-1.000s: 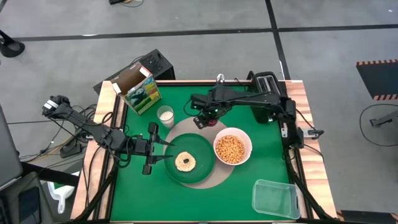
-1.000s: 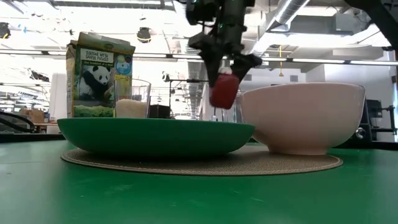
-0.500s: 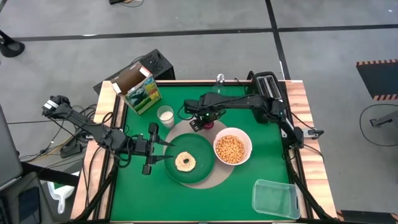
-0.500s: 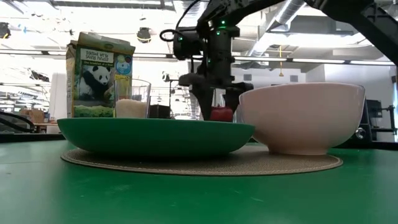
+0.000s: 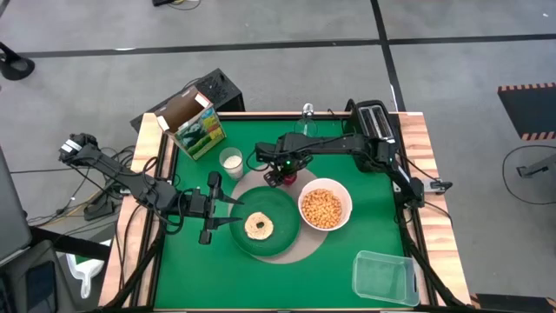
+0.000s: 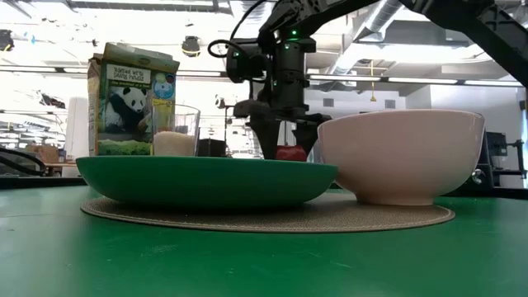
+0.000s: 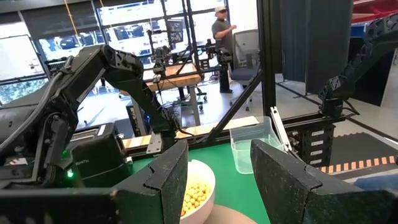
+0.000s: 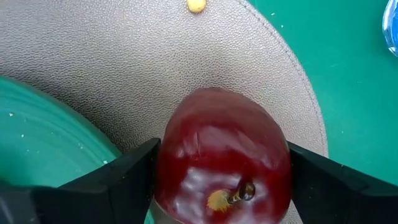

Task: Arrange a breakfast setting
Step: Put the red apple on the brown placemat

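My right gripper (image 5: pixel 280 176) is opening around the red fruit (image 8: pixel 224 155), low over the round tan mat (image 5: pixel 252 178), between the dark green plate (image 5: pixel 282 239) and the mat's far edge. In the low view the fruit (image 6: pixel 290 153) shows just above the plate's rim (image 6: pixel 206 169). The round toast (image 5: pixel 259 227) lies on the plate. The white bowl (image 5: pixel 325 207) of cereal stands on the mat's right part. The milk glass (image 5: pixel 231 161) stands by the mat's far left edge. My left gripper (image 5: pixel 228 211) is open and empty at the plate's left rim. The spoon is out of view. My right gripper is letting go of the red fruit's two opposite sides (image 8: pixel 171 168) with its two fingers (image 8: pixel 124 180). The fingers come from above, pointing down, and the fruit is upright with its stem up. The plate hides whether its underside rests on the mat.
The green-and-yellow cereal box (image 5: pixel 195 126) stands at the far left, the black toaster (image 5: pixel 373 117) at the far right, a clear stemmed glass (image 5: pixel 307 111) at the far edge. A clear tub (image 5: pixel 385 276) sits at the near right corner. A person (image 7: pixel 221 28) stands in the room beyond.
My right gripper has gone down and toward the table's left and near side with the red fruit, from above the bowl's height to just above the mat behind the plate. It is now opening around the fruit.
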